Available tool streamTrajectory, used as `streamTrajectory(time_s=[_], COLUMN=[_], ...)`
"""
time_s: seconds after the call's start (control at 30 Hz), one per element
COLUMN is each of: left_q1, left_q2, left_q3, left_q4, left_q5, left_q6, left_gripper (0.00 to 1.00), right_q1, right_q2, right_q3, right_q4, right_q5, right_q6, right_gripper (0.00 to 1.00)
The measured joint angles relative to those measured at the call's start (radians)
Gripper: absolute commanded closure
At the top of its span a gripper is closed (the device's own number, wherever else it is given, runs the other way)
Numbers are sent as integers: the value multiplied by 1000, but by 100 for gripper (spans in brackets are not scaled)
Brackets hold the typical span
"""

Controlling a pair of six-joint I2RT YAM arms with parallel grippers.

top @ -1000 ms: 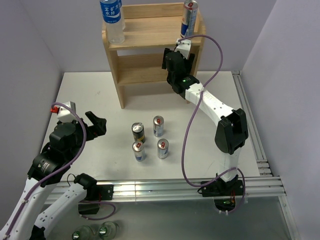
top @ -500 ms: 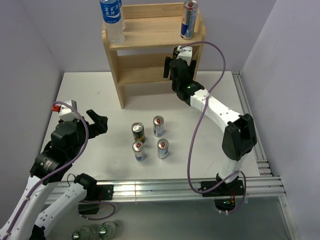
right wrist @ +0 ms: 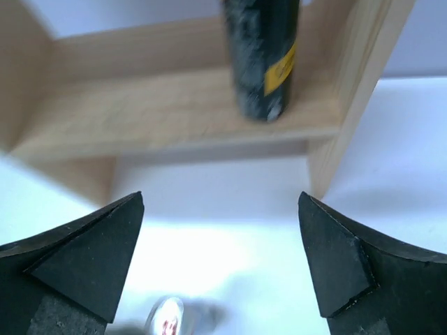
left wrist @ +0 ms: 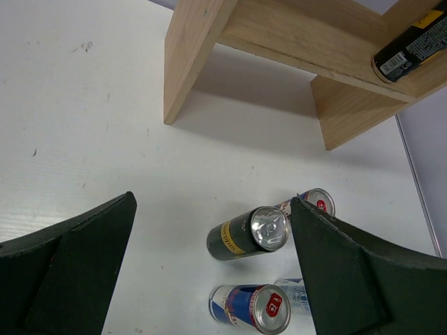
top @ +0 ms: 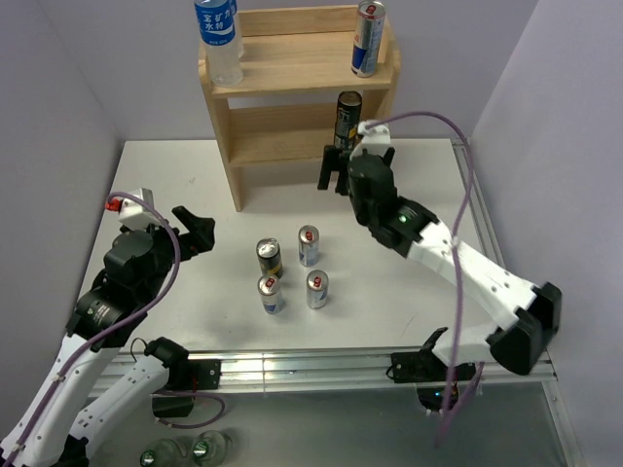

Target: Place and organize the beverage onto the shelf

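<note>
The light wood shelf stands at the back of the table. Its top tier holds a water bottle at the left and a blue-silver can at the right. A black can with a yellow label stands on the lower tier at the right; the right wrist view shows it too. My right gripper is open and empty just in front of that can, apart from it. My left gripper is open and empty over the table's left side, left of the loose cans.
Several cans stand in a cluster mid-table: a black-gold one, two silver ones and a blue-silver one. The left wrist view shows the black-gold can and a blue-silver can between the fingers. Walls enclose both sides.
My right gripper has drawn back out of the shelf's lower tier, leaving the black can standing there. My left gripper has moved slightly forward and to the right.
</note>
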Motion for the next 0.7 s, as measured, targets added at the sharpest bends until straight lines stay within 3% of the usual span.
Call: streamTrajectory(time_s=[0.33, 0.5, 0.7], left_q1=[0, 0, 0], left_q2=[38, 68, 95], left_q3=[-37, -37, -37], left_q4=[60, 85, 103], left_q5=[23, 31, 44], left_q6=[0, 2, 6], left_gripper=[1, 1, 1], right_q1=[257, 375, 489], right_q2=[-460, -511, -475], right_q3=[-507, -661, -703], right_q4=[-176, -243, -233], right_q5=[-127, -185, -206], right_q6=[259, 394, 483], right_gripper=[0, 0, 0])
